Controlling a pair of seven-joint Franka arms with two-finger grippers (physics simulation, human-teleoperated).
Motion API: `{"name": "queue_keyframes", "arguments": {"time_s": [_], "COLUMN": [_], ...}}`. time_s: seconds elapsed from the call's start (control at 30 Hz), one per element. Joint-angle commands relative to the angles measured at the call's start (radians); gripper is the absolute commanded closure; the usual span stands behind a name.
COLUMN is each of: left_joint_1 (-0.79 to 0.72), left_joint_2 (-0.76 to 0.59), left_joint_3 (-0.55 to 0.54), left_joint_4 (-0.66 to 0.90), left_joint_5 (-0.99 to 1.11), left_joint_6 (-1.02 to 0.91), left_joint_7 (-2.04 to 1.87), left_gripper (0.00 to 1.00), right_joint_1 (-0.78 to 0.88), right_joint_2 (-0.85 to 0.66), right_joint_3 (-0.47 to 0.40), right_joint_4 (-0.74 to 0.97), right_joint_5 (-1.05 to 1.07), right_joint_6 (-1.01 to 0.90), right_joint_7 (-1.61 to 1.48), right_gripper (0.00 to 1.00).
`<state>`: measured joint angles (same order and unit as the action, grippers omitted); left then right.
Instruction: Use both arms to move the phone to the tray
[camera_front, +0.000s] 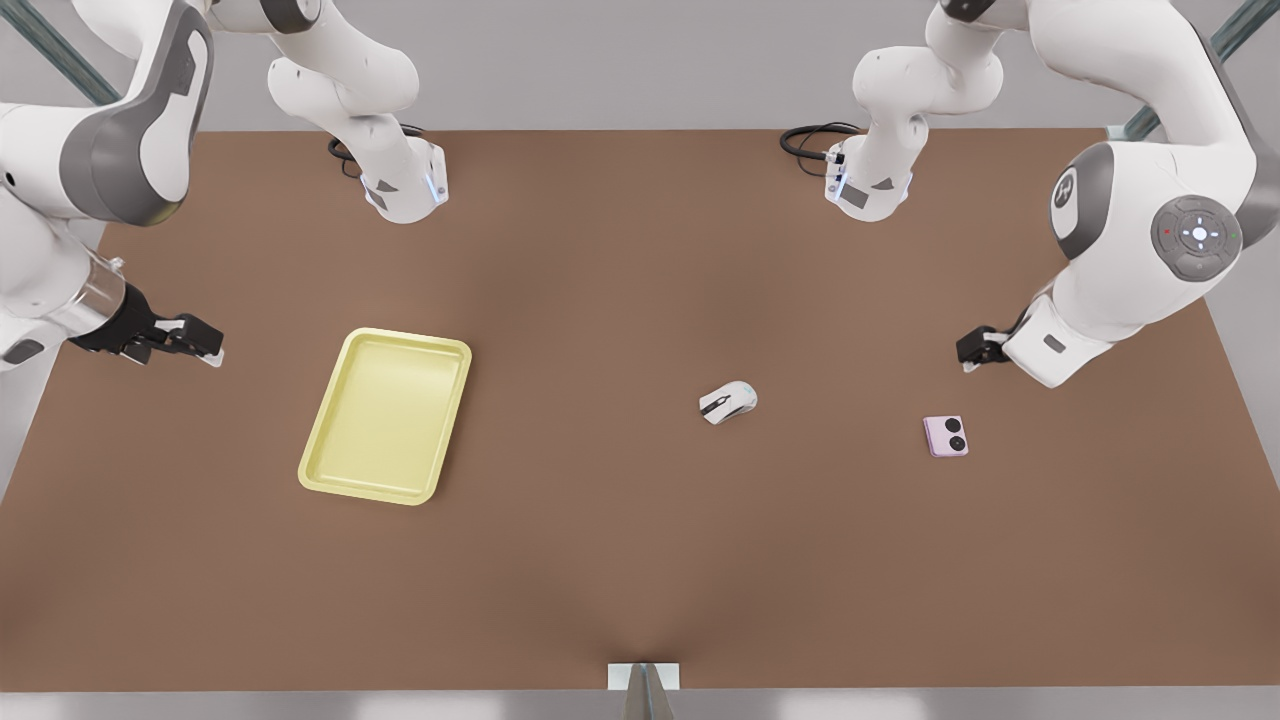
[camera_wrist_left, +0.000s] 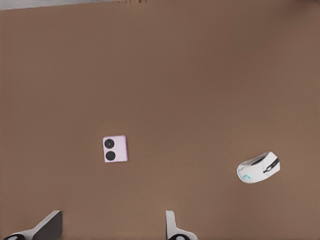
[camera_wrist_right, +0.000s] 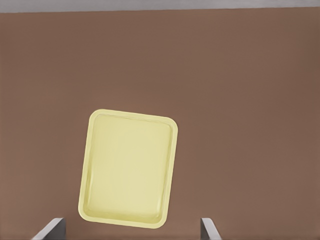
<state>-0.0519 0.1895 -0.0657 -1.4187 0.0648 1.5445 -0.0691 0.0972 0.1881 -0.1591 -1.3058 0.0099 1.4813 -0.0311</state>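
Brown tabletop (camera_front: 620, 560) is carrying the flat pink-lilac phone (camera_front: 946, 436) just ahead of the released left gripper (camera_front: 975, 350); it should be descending squarely. Right gripper (camera_front: 195, 340) is waiting released before the pale yellow tray (camera_front: 325, 470).

Brown table (camera_front: 620, 560) seen spanning front view, surface plain and matte. Pale yellow tray (camera_front: 386, 415) laid flat on it toward front view's left, slightly skewed. White computer mouse (camera_front: 728, 402) placed right of centre. Pink-lilac phone (camera_front: 945, 436) laid flat farther toward front view's right, black circles up, well apart from tray, near mouse.
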Motion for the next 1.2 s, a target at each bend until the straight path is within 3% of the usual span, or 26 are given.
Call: {"name": "queue_keyframes", "arguments": {"time_s": [0.0, 0.13, 0.3, 0.57, 0.83, 1.17], "left_joint_1": [0.0, 0.006, 0.007, 0.069, 0.07, 0.067], "left_joint_2": [0.001, 0.096, 0.102, 0.197, 0.315, 0.312], "left_joint_3": [0.0, 0.04, 0.118, 0.182, 0.168, 0.169], "left_joint_4": [0.001, -0.028, -0.365, -0.56, -0.571, -0.671], "left_joint_5": [0.003, -0.031, -0.042, -0.043, -0.132, -0.141], "left_joint_6": [0.011, 0.124, 0.555, 0.894, 1.0, 1.054], "left_joint_7": [0.043, 0.057, 0.215, 0.318, 0.325, 0.325], "left_gripper": [0.0, 0.0, 0.0, 0.0, 0.0, 0.0], "right_joint_1": [0.004, -0.004, -0.005, -0.002, 0.004, -0.002], "right_joint_2": [-0.001, -0.006, -0.007, -0.009, -0.007, -0.007], "right_joint_3": [0.0, -0.002, -0.004, -0.002, -0.016, -0.019], "right_joint_4": [0.0, 0.0, 0.0, 0.002, 0.002, 0.002], "right_joint_5": [-0.002, 0.001, 0.001, -0.001, 0.001, 0.01], "right_joint_6": [-0.001, -0.003, -0.003, -0.004, -0.015, -0.012], "right_joint_7": [-0.013, -0.013, -0.013, -0.013, -0.012, -0.013], "right_gripper": [0.0, 0.0, 0.0, 0.0, 0.0, 0.0]}}
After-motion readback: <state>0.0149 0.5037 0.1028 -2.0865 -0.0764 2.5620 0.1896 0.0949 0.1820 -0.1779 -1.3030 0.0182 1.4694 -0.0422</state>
